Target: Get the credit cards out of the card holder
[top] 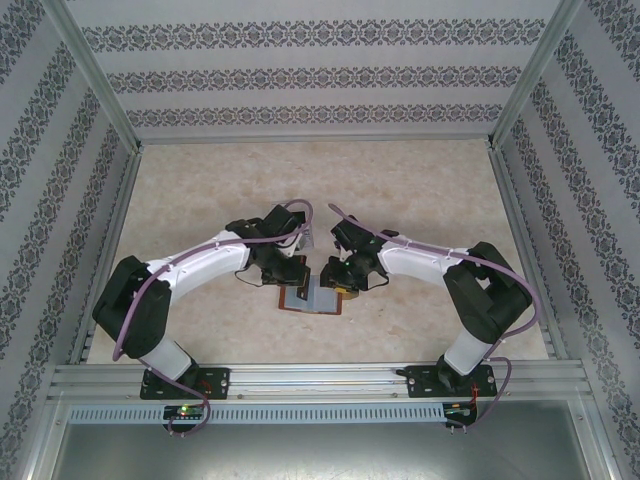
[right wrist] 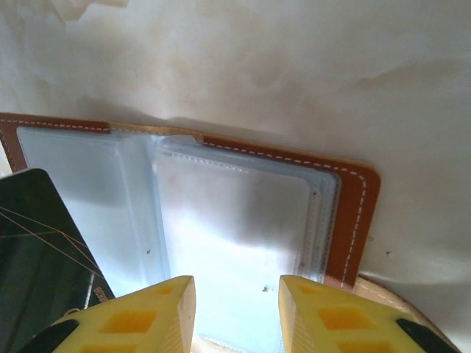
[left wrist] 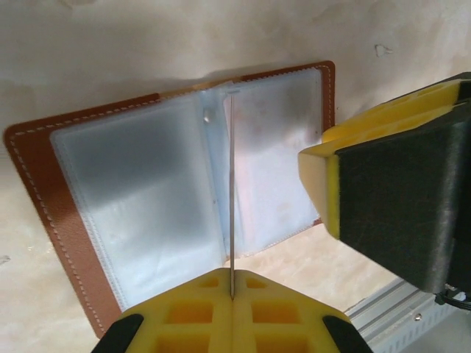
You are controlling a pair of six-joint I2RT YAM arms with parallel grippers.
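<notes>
One card holder (top: 318, 297) lies open on the bench (top: 200, 190).
The left gripper (left wrist: 232, 298) is closed tight on one dark credit card (right wrist: 44, 250), held on edge above the holder's clear sleeves (left wrist: 140, 184); the right gripper (right wrist: 237, 290), jaws half apart, grips nothing.

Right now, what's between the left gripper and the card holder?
A card, edge-on, pinched in the shut left gripper, stands above the open card holder; left wrist view.
</notes>
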